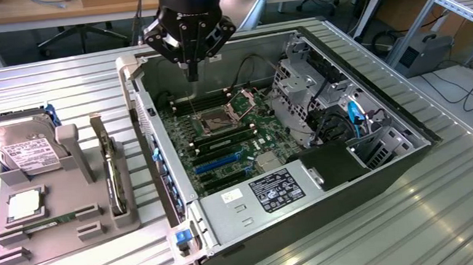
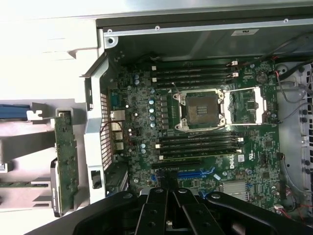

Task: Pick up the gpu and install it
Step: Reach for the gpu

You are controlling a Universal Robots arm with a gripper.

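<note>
**Gpu** (image 1: 113, 177): standing on edge in a slot of the grey holder (image 1: 81, 213), at the lower left of the exterior view. It is sitting just outside the case's side wall, with nothing touching it. In the wrist view its green board is facing the camera, beside that same wall.

**Gripper** (image 1: 191, 72): hanging over the open case (image 1: 339, 206) at the upper centre of the exterior view. Its fingers are pressing together to a point and gripping nothing. It is pointing down toward the far end of the motherboard (image 1: 220, 136), well apart from the gpu. In the wrist view the closed gripper (image 2: 168, 196) is hovering above the board, near its blue slot (image 2: 195, 173).

**Holder, other contents:** a hard drive (image 1: 24, 151) is leaning upright at the far end. A square chip (image 1: 24, 204) is lying flat near the middle, and a memory stick (image 1: 49, 223) is lying in a groove nearer the camera.

**Case interior:** the socket (image 1: 216, 118) is sitting mid-board with its metal frame swung open. Black memory slots are running on both sides of it.

**Table** (image 1: 407, 233): a ribbed metal surface, carrying the case and the holder side by side.
</note>
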